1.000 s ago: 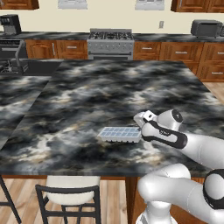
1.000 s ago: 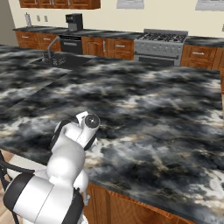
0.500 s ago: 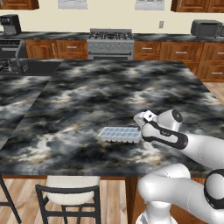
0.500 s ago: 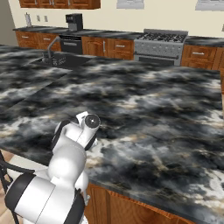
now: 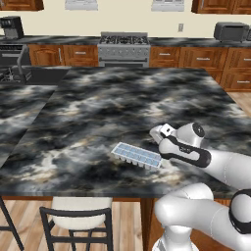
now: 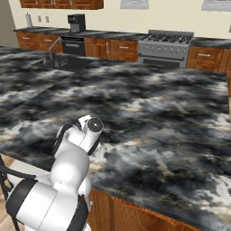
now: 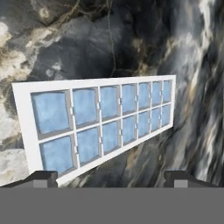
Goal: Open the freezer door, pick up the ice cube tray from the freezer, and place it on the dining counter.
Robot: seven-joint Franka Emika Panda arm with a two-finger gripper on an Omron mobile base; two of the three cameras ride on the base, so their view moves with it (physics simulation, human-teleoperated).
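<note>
Ice cube tray [image 7: 103, 124] is seen lying flat on the dining counter [image 5: 98, 112], directly ahead of the gripper [image 7: 111, 177] and just beyond its fingertips [image 7: 43, 178]. The jaws are spread wide, the left tip at the tray's near corner and the right one over bare counter, and nothing is held between them.

Ice cube tray [image 5: 137, 155]: whitish frame, two rows of pale blue cells. Dining counter [image 5: 98, 112]: marbled stone, black and grey with white clouding and faint tan veins. Stove [image 5: 123, 49] at back: silver-grey. Base cabinets [image 5: 63, 55]: reddish-brown wood under dark tops. Wall cream. Chair [image 5: 78, 218]: black frame, off-white seat. Floor: light wood planks.
</note>
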